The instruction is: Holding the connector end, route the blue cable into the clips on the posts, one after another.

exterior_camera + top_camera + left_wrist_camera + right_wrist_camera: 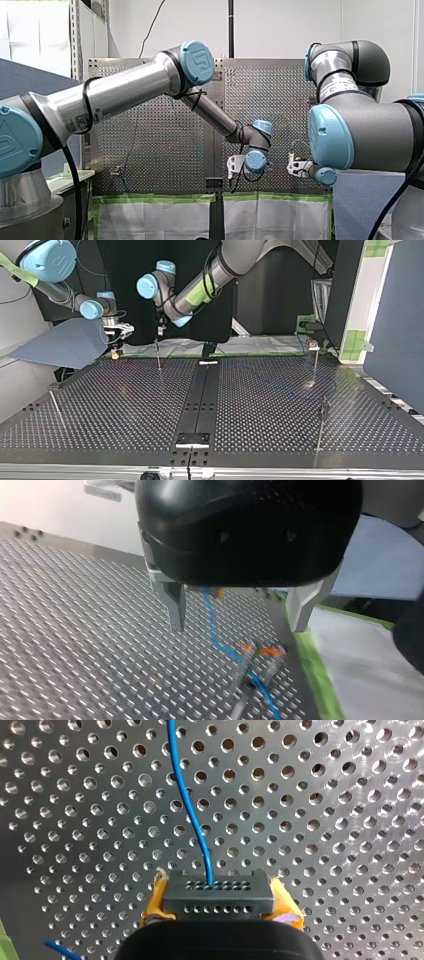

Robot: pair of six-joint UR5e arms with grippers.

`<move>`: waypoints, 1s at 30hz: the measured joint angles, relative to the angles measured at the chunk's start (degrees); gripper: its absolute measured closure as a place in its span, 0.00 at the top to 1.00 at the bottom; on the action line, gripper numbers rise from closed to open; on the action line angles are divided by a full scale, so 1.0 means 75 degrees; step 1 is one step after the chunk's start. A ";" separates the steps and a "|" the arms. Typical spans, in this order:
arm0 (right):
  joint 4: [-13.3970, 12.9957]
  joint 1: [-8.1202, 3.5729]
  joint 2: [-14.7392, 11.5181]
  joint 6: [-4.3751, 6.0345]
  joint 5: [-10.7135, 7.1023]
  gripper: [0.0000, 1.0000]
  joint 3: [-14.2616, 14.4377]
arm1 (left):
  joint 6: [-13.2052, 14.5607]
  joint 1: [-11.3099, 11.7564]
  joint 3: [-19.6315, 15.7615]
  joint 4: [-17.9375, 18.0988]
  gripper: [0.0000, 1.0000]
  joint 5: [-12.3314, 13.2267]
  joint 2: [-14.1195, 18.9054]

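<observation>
In the right wrist view my right gripper (218, 912) is shut on the black connector (218, 892), its yellow pads (155, 905) on either side. The blue cable (192, 810) leaves the connector and runs away over the perforated plate. In the left wrist view my left gripper (240, 625) stands open above the plate, its metal fingers (176, 607) wide apart. The blue cable (212, 625) passes under the gap to a clear clip with orange parts (255, 655). In the top view my left gripper (161, 326) hangs over a thin post (158, 356), with my right gripper (118, 333) at the post's left.
More posts stand on the perforated table (150, 405): one at the top view's far right (315, 360), one nearer at the right (322, 425), one leaning at the left (55, 405). A dark rail (200, 395) runs down the middle. Green tape (312, 665) edges the plate.
</observation>
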 joint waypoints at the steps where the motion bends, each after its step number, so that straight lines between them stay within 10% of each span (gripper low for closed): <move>1: -0.0004 -0.0005 0.0000 -0.0002 0.0004 0.00 0.0000 | -0.0025 -0.0046 -0.0083 0.0077 1.00 -0.0056 0.0082; 14: -0.0021 -0.0052 0.0002 0.0029 0.0006 0.00 -0.0001 | -0.0643 -0.0240 -0.1010 0.0869 1.00 -0.0202 0.1011; 30: -0.0016 -0.0067 0.0002 0.0072 0.0006 0.00 -0.0001 | -0.0946 -0.0097 -0.2219 0.0233 1.00 -0.0311 0.2219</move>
